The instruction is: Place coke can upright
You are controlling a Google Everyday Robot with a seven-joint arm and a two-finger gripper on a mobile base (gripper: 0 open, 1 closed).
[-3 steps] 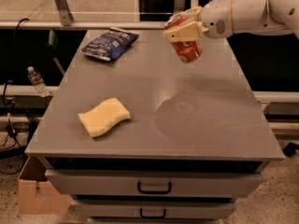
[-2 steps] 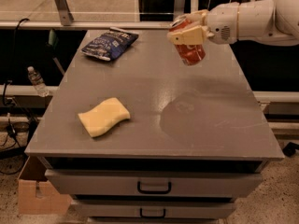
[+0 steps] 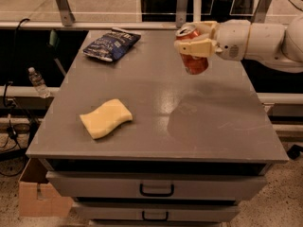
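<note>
The coke can (image 3: 194, 64) is a red-orange can with a silver top, held in the air above the right rear part of the grey table (image 3: 156, 126). It is nearly upright, tilted a little. My gripper (image 3: 193, 45) comes in from the right on a white arm and is shut on the can around its upper half. The can's bottom hangs clear of the tabletop.
A dark blue chip bag (image 3: 111, 44) lies at the back left of the table. A yellow sponge (image 3: 105, 117) lies at the front left. Drawers (image 3: 156, 189) sit under the tabletop. A water bottle (image 3: 37, 82) is on a ledge and a cardboard box (image 3: 40, 197) is on the floor at the left.
The arm has carried the can slightly to the right and a little down, and the can now stands closer to upright.
</note>
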